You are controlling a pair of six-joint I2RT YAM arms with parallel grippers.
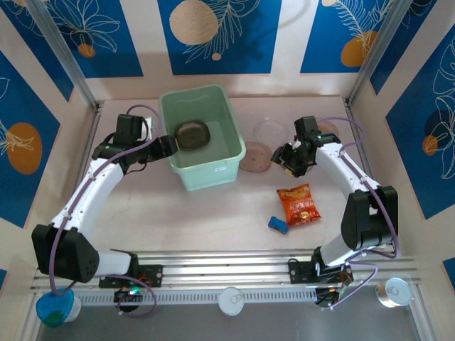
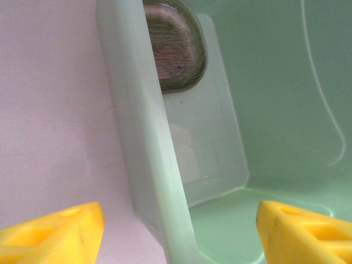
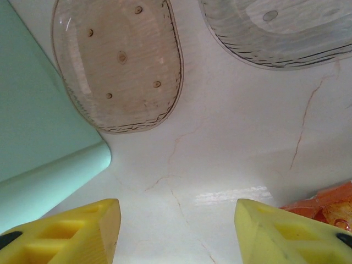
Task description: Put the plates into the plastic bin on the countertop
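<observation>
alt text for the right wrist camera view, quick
Two translucent plates lie on the pale countertop: a brownish plate at upper left next to the mint-green bin, and a clearer plate cut off at top right. The yellow fingers of the right gripper stand apart at the bottom edge, nothing between them; an orange packet corner shows at lower right.

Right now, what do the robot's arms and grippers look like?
Both the left arm and right arm have white shells, black joints and black wrist housings, each trailed by a lavender cable. Their gripper fingers are bright yellow plastic with moulded pockets.
</observation>
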